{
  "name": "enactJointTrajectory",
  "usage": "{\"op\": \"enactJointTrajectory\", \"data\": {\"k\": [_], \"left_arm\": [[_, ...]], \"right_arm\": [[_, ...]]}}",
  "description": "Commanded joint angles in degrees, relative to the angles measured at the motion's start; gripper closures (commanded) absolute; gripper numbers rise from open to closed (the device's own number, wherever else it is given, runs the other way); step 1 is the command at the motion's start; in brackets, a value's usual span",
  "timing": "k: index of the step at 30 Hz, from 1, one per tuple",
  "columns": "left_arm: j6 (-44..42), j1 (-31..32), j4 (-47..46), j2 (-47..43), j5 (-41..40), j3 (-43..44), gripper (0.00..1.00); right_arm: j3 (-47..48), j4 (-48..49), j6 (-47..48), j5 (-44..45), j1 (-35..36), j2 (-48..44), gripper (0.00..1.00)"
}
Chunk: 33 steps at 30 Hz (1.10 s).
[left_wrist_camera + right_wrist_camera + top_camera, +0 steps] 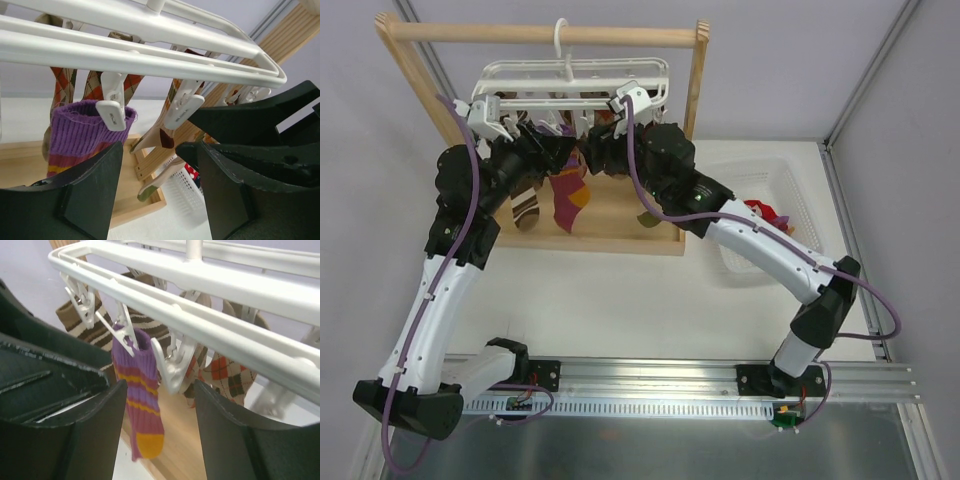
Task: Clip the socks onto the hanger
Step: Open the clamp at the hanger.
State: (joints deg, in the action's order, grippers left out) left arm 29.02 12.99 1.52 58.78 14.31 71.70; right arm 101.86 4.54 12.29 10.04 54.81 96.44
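From above, the white hanger (570,75) hangs by its hook from the wooden rack (545,33) at the back of the surface (650,300). Both arms reach up under it, the left hand (530,145) and right hand (605,150) close together below the clips. A purple sock (570,200) and a brown-and-white striped sock (525,210) dangle from it, and a red sock (765,212) lies in the white basket (790,190) to the right; the right arm hides part of that basket. This view does not let me tell how the fingers stand. The left wrist camera does: the left hand (152,150) is released, nothing between its fingers. The purple sock's cuff (80,130) is pinched by a clip (112,107) just above the near finger, argyle socks (65,82) hang behind it, and the other arm's dark hand (250,120) is close alongside. The right wrist camera shows the right hand (160,390) also released, with a bare clip (170,370) hanging just above the gap. Here the purple sock (142,395) is visible down to its orange toe, with the striped sock (85,325) behind.
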Motion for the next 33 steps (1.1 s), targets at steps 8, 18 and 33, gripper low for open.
{"op": "enactJointTrajectory", "data": {"k": [8, 18, 33], "left_arm": [[2.01, -2.01, -1.78, -3.50, -1.74, -1.83, 0.39], [2.10, -2.18, -2.31, -3.06, 1.33, -1.57, 0.40], [-0.80, -2.18, -6.53, -2.54, 7.14, -0.34, 0.39]], "right_arm": [[2.90, 9.35, 2.29, 7.53, 0.30, 4.02, 0.45], [-2.11, 16.03, 4.84, 4.46, -0.05, 1.99, 0.63], [-4.48, 14.01, 5.72, -3.36, -1.90, -0.64, 0.69]]}}
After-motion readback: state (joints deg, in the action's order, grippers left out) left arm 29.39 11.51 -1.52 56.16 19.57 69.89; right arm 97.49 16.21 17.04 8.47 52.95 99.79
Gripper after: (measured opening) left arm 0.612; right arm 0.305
